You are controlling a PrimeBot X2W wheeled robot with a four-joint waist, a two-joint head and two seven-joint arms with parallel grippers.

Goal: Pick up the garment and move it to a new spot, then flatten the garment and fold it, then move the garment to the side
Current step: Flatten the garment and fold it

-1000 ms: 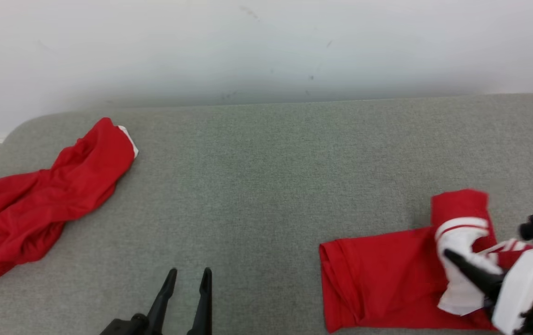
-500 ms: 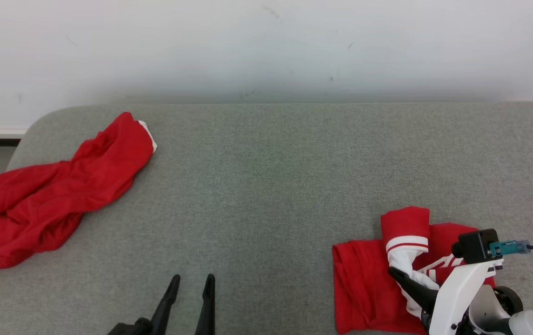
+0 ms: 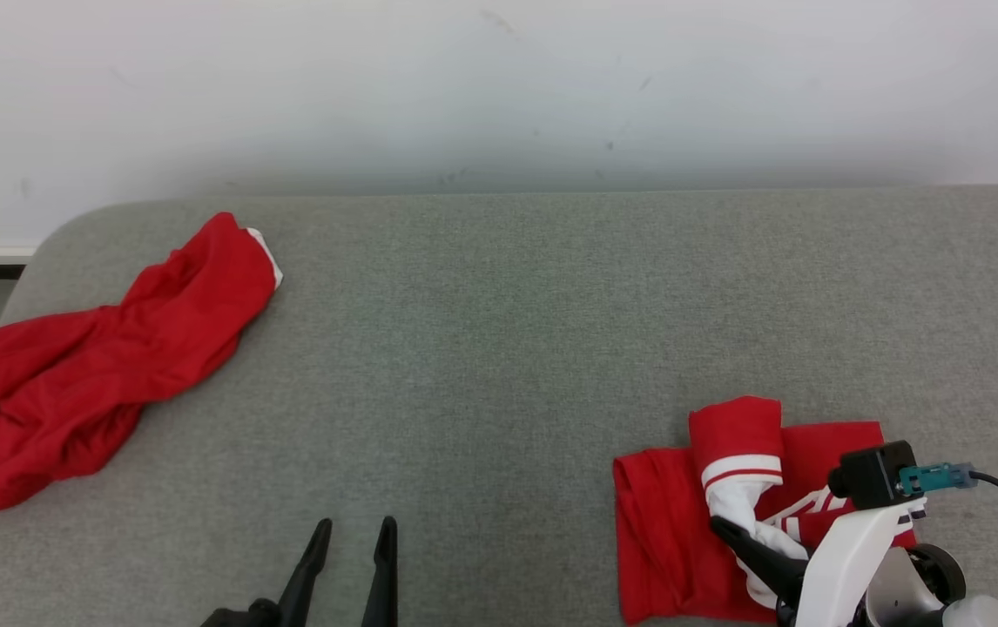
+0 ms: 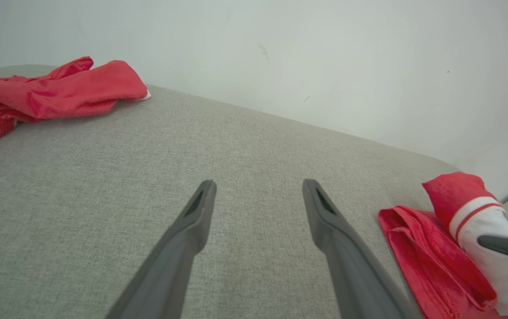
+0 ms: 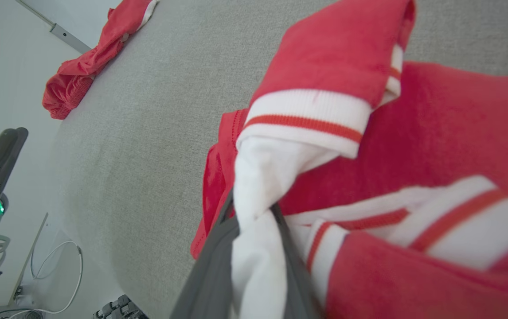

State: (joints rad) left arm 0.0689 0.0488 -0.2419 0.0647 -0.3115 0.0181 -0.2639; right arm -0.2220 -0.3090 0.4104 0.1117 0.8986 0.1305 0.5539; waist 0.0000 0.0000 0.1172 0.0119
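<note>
Grey, coarse-woven tabletop (image 3: 499, 348), rounded at its far left corner. The folded red jersey garment (image 3: 664, 522), with white ribbed bands carrying thin red stripes, lies at the near right. The right hand (image 3: 721, 527) is pressed almost together, pinching a bunched white strip of that garment between two dark tapered fingers. The left hand (image 3: 351, 525) hangs over bare weave at near centre-left, fingers spread wide. A crumpled red cloth (image 3: 90, 366) lies in soft folds at far left, well apart.
</note>
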